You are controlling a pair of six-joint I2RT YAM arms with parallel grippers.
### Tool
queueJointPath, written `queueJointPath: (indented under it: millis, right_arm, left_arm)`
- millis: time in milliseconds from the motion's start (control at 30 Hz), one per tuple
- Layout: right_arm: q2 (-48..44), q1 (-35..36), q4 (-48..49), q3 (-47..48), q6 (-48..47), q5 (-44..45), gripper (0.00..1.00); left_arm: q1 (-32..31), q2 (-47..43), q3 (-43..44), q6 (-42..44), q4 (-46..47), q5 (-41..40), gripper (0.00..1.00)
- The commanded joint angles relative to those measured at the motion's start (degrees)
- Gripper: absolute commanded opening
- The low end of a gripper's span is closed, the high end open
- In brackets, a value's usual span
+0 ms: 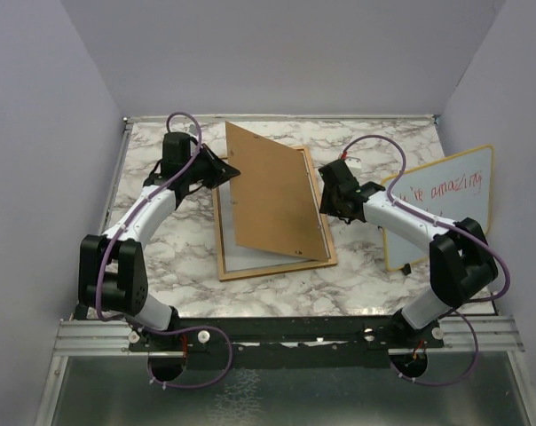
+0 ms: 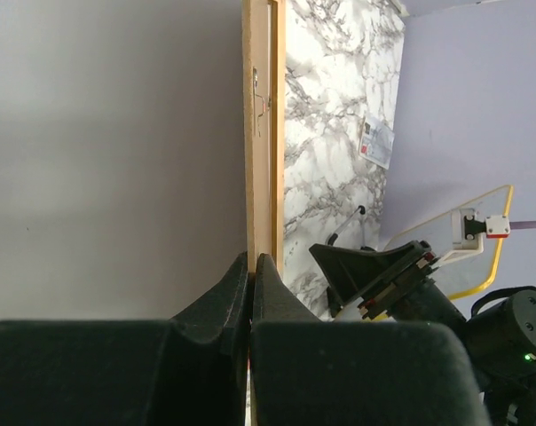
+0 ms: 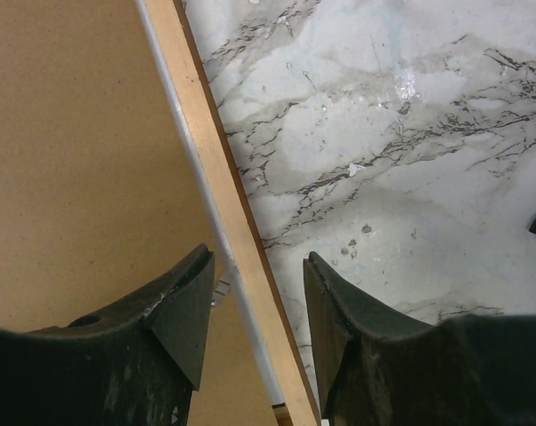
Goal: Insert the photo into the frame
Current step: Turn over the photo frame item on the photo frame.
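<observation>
your left gripper (image 2: 251, 259) pinched the light, stiff-looking back board (image 1: 272, 191) by its edge; right gripper (image 3: 257, 262) stood open astride the frame (image 3: 210, 151) rim.

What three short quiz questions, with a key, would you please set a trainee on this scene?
1. True or false: the right fingers are shut on the frame.
2. The back board: A) lies flat in the frame, B) slants across the frame, one edge at the shut left fingers, C) leans against the wall.
3. What stands at the table's right edge?
Key: 1 false, they stand open astride its rim. 2 B. 3 The whiteboard with red handwriting.
</observation>
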Motion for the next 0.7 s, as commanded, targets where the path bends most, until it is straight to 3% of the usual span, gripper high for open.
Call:
queueJointPath:
  millis: [0, 333, 467, 667]
  right_arm:
    - [-1.3, -0.4, 0.4, -0.8, 0.7, -0.6, 0.49]
    - [-1.6, -0.5, 0.5, -1.4, 0.8, -0.9, 0.49]
    - [-1.6, -0.5, 0.8, -1.8, 0.8, -1.3, 0.49]
    - [-1.9, -0.5, 1.0, -2.1, 0.7, -1.5, 0.49]
  left_arm:
    - [0.1, 1.3, -1.3, 2.4, 1.8, 3.3, 0.00]
    - [0.5, 1.5, -4.1, 5.5, -0.1, 0.9, 0.02]
    - [0.5, 2.0, -4.5, 7.5, -2.6, -1.0, 0.31]
    - [0.7, 2.0, -4.5, 10.2, -6.1, -5.5, 0.47]
